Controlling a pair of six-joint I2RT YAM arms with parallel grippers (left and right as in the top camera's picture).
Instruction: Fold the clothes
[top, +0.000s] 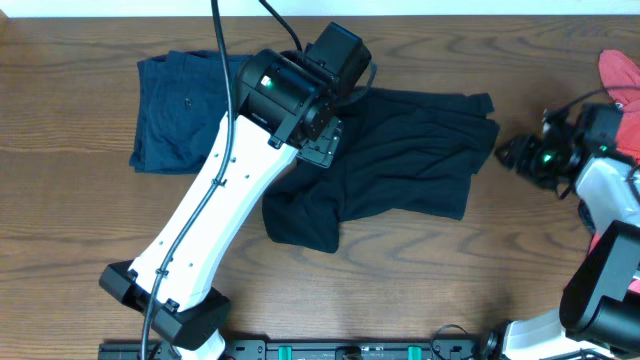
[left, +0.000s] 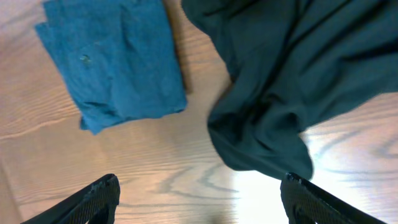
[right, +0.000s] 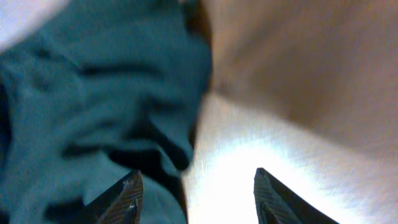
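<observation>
Black garment (top: 410, 150) hidden at its 9 o'clock side beneath the left arm (top: 225, 200), navy shorts (top: 175, 110) covered along their 3 o'clock edge by that arm, coral-red piece (top: 620, 72) cut off at the overhead frame's 3 o'clock edge, left gripper (left: 199, 182) fingers cropped at 6 o'clock, right wrist view blurred throughout

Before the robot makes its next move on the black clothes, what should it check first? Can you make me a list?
1. Left gripper open and empty: ok.
2. Right gripper open and empty: ok.
3. Black garment lying flat: not ok, it is bunched and wrinkled.
4. Navy shorts out of the way: ok, they lie folded beside the black garment, apart from it.
5. Right gripper lined up on the black garment's edge: cannot tell. Fabric shows by one finger, but the right wrist view is blurred.
</observation>
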